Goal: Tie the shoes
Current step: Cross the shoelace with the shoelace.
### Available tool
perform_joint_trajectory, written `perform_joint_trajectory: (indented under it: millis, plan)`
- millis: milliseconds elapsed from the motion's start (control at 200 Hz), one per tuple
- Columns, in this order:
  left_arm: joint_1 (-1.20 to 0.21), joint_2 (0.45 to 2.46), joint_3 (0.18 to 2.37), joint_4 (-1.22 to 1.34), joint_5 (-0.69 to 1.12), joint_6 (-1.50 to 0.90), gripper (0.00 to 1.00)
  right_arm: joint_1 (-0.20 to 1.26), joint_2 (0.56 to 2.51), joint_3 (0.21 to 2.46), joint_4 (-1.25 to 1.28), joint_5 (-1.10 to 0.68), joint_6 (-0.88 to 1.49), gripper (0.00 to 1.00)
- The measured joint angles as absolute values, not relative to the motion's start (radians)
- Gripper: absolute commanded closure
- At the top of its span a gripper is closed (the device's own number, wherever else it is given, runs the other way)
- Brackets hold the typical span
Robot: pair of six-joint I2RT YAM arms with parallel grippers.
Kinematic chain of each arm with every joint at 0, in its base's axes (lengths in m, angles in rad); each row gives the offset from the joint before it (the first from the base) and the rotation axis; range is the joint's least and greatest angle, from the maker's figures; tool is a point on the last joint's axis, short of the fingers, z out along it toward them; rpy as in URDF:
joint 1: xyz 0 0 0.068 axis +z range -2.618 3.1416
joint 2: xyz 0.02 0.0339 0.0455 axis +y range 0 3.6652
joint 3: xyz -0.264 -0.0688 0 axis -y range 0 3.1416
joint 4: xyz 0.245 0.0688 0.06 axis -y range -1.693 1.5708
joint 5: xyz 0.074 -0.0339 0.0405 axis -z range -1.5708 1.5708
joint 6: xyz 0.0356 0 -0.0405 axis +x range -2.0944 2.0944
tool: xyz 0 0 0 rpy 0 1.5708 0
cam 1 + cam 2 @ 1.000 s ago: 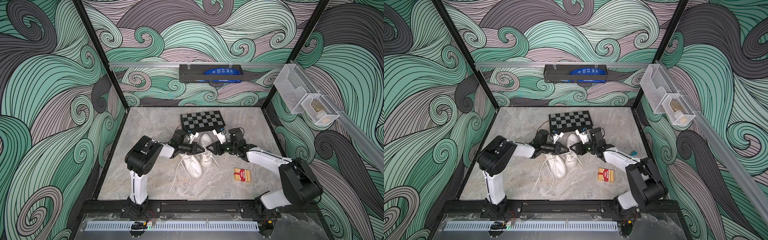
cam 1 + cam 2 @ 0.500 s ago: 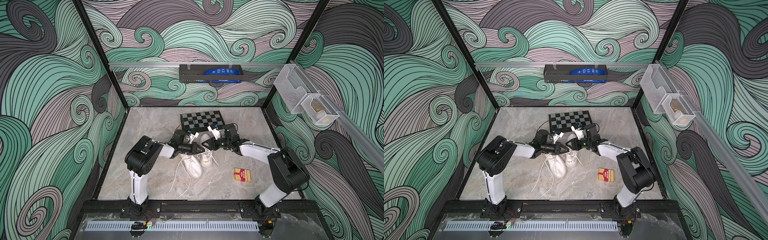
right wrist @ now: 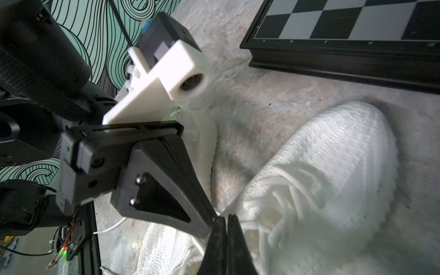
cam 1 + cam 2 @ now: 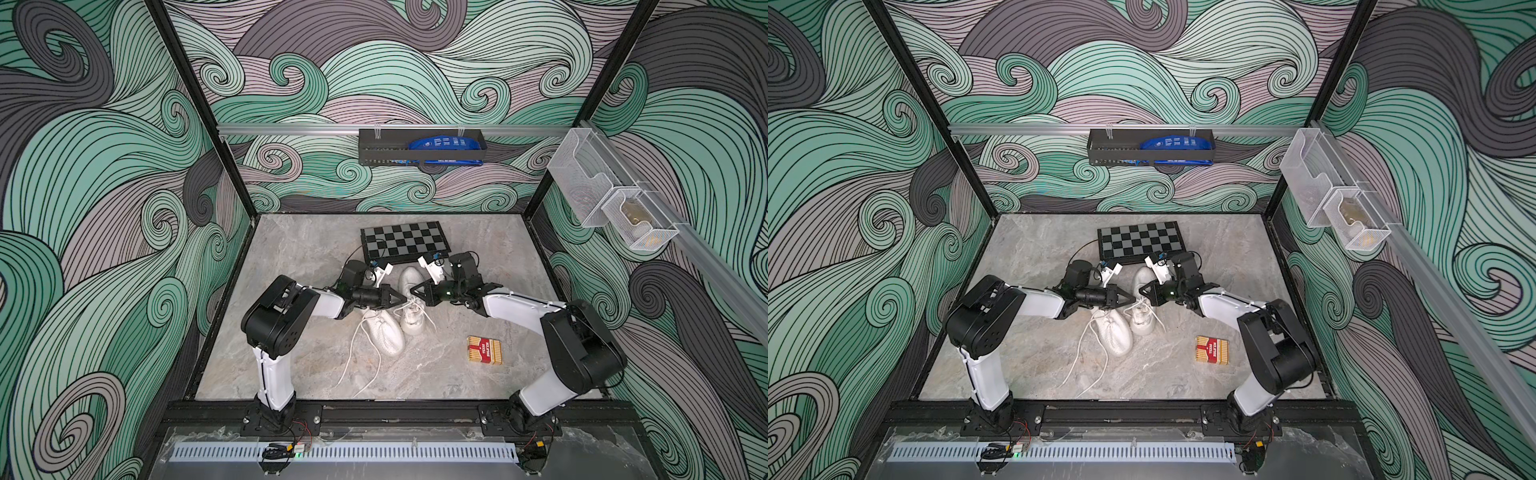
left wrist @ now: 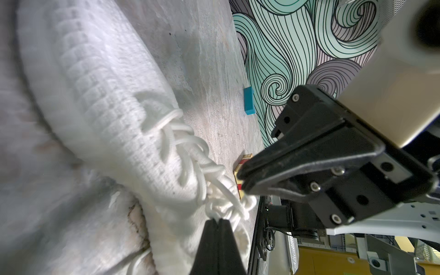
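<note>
The white knit shoes [image 4: 388,334] lie side by side in the middle of the marble counter [image 4: 291,257], just in front of the chessboard [image 4: 405,243]. Both arms reach in low from opposite sides and meet over the shoe nearer the chessboard [image 4: 1143,277]. The left tool [image 4: 405,300] has its jaws pressed together at the bunched laces [image 5: 214,190] of that shoe. The right tool [image 4: 412,290] is also pressed shut, its tip almost touching the left one. Whether either traps a strand, I cannot tell. The other shoe's loose laces [image 4: 350,355] trail across the counter toward its front edge. A red-and-yellow box [image 4: 484,350] lies apart on the right arm's side.
</note>
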State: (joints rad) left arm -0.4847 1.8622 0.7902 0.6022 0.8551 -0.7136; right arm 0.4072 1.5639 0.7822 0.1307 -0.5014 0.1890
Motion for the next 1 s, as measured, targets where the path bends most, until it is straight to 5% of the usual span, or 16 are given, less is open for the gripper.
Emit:
perform_joint_trajectory:
  millis: [320, 455, 585, 795, 1001]
  plan:
    - [-0.453, 1.828, 0.717, 0.679, 0.828, -0.749, 1.00, 0.374, 1.510, 0.705, 0.131, -0.442, 0.215, 1.00]
    - [-0.452, 1.828, 0.717, 0.700, 0.854, -0.754, 0.71, 0.374, 1.510, 0.705, 0.133, -0.442, 0.218, 1.00]
    - [-0.451, 1.835, 0.718, 0.711, 0.875, -0.762, 0.55, 0.371, 1.511, 0.705, 0.132, -0.445, 0.220, 1.00]
    - [-0.455, 1.875, 0.742, 0.738, 0.911, -0.777, 0.44, 0.370, 1.511, 0.705, 0.132, -0.448, 0.221, 1.00]
    - [-0.474, 1.908, 0.792, 0.740, 0.920, -0.775, 0.48, 0.370, 1.511, 0.705, 0.133, -0.456, 0.221, 1.00]
